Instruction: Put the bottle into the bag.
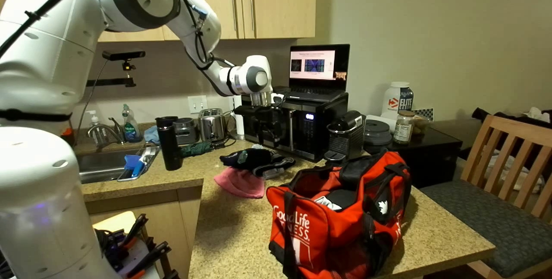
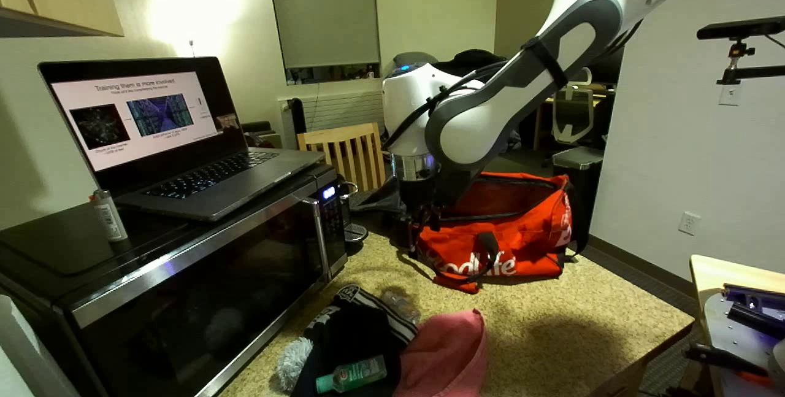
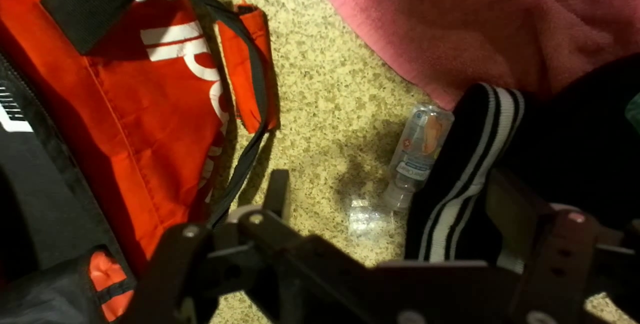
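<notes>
The red bag (image 1: 338,231) stands on the counter with its top open, also in an exterior view (image 2: 521,234) and at the left of the wrist view (image 3: 150,138). A small clear bottle (image 3: 422,143) lies on the counter against a black hat's striped cuff; it shows faintly in both exterior views (image 1: 274,173) (image 2: 402,305). A small green bottle (image 2: 354,374) lies on the hat; only its edge shows in the wrist view. My gripper (image 3: 398,199) is open and empty, fingers wide apart, above the counter between bag and hat. It shows dark in an exterior view (image 2: 424,231).
A pink cloth (image 2: 444,357) lies beside the black hat (image 2: 343,348). The microwave (image 2: 245,286) with a laptop (image 2: 202,176) on top stands behind. A coffee machine (image 1: 347,134) and a black tumbler (image 1: 169,145) stand on the counter. A black strap loop (image 3: 255,73) hangs beside the bag.
</notes>
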Available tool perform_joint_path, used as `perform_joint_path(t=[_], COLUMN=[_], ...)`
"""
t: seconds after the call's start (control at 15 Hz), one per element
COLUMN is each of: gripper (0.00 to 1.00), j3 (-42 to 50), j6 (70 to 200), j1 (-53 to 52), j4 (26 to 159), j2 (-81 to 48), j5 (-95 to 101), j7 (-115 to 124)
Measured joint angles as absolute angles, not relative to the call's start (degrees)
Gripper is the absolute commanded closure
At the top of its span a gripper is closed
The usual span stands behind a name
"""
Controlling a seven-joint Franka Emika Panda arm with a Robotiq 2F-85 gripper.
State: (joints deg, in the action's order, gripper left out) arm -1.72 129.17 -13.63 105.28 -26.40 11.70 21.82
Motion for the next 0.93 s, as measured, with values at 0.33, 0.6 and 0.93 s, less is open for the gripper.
perform_joint_path(t=[0.33, 0.6, 0.93], gripper=[0.0, 0.0, 0.0], j3=[-1.7, -1.6, -0.7], j6=[129.2, 129.2, 129.5], j1=[-13.6, -13.6, -13.0], j4=[105.3, 105.3, 103.4], j2=[-26.4, -26.7, -30.5], j5=[11.7, 11.7, 11.3], j7=[21.8, 21.8, 21.8])
